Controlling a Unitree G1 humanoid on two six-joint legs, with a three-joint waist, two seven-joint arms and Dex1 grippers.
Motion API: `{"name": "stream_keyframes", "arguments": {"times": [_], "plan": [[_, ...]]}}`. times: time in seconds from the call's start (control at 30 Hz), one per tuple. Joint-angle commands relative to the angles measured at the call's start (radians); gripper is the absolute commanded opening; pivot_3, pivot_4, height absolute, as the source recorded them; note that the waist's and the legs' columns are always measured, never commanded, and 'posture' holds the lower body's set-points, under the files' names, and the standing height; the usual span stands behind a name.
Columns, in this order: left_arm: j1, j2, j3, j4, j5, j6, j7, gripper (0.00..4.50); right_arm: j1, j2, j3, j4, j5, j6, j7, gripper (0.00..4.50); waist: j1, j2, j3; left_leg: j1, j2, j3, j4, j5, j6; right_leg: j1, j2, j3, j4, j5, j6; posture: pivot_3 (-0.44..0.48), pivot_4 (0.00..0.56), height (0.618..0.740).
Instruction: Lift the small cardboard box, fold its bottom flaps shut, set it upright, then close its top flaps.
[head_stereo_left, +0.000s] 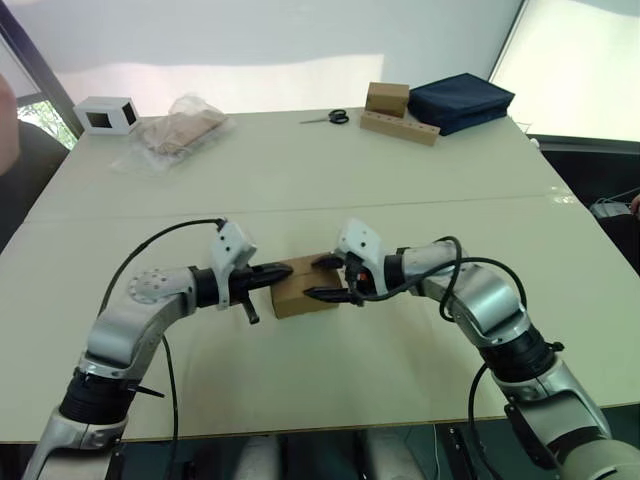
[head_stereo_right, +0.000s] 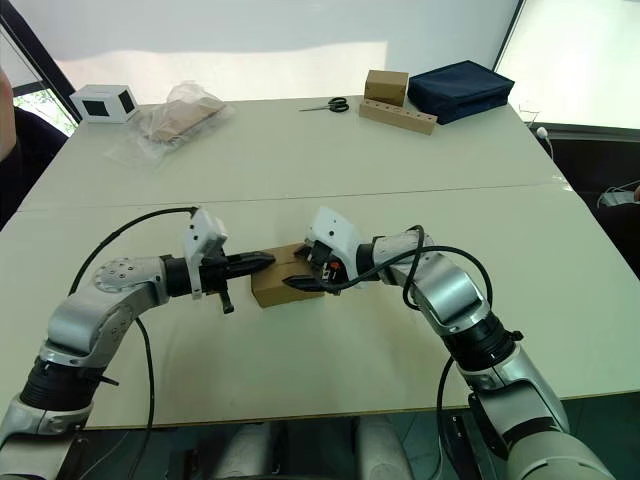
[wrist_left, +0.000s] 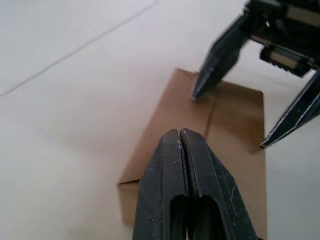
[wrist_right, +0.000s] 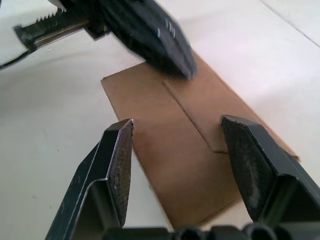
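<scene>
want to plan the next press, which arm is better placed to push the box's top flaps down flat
Left, probably. The left gripper is shut, its tip over the top flaps of the box, ready to press. The right gripper is part open, its fingers over the top of the box.

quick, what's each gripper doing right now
Left gripper: shut, holding nothing, tips over the small cardboard box.
Right gripper: part open, fingers over the top of the box.

A lab-like test room: bare white table (head_stereo_left: 420, 190) (scattered props), blank white wall (head_stereo_left: 250, 40).
</scene>
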Motion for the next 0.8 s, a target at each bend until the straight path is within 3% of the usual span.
{"name": "stream_keyframes", "arguments": {"times": [0.03,0.27,0.43,0.6,0.8], "plan": [[0.028,0.030,0.124,-0.081,-0.077,0.033,0.019,0.00,0.014,0.010,-0.134,-0.076,0.106,0.009,-0.001,2.85,0.000,0.000,0.000,0.000,0.000,0.000,0.000,0.000,0.000,0.000,0.000,0.000,0.000,0.000,0.000,0.000,0.150,0.740],[0.216,0.130,0.280,-0.237,-0.118,0.083,0.041,0.00,0.128,-0.052,-0.329,-0.229,0.285,0.119,-0.026,2.85,0.000,0.000,0.000,0.000,0.000,0.000,-0.001,0.000,0.000,0.000,0.000,0.000,-0.001,0.000,0.000,0.000,0.150,0.740],[0.383,0.172,0.393,-0.321,-0.252,0.199,0.022,0.00,0.282,-0.133,-0.403,-0.314,0.346,0.170,-0.041,2.85,0.006,0.000,0.000,0.000,0.000,0.000,-0.001,0.000,0.000,0.001,-0.001,0.000,-0.001,0.000,0.000,0.000,0.150,0.740],[0.601,0.191,0.433,-0.405,-0.261,0.200,-0.015,0.00,0.428,-0.212,-0.444,-0.340,0.353,0.177,-0.047,2.85,0.004,0.000,0.000,0.001,0.000,0.001,-0.001,-0.001,0.001,0.001,-0.001,0.000,-0.001,0.000,0.000,0.000,0.150,0.740],[0.730,0.174,0.419,-0.401,-0.213,0.138,-0.018,0.00,0.525,-0.253,-0.449,-0.315,0.332,0.131,-0.052,2.85,0.007,0.000,0.000,0.002,0.000,0.001,-0.001,-0.001,0.001,0.002,0.000,0.000,-0.002,0.000,0.000,0.000,0.150,0.740]]}}
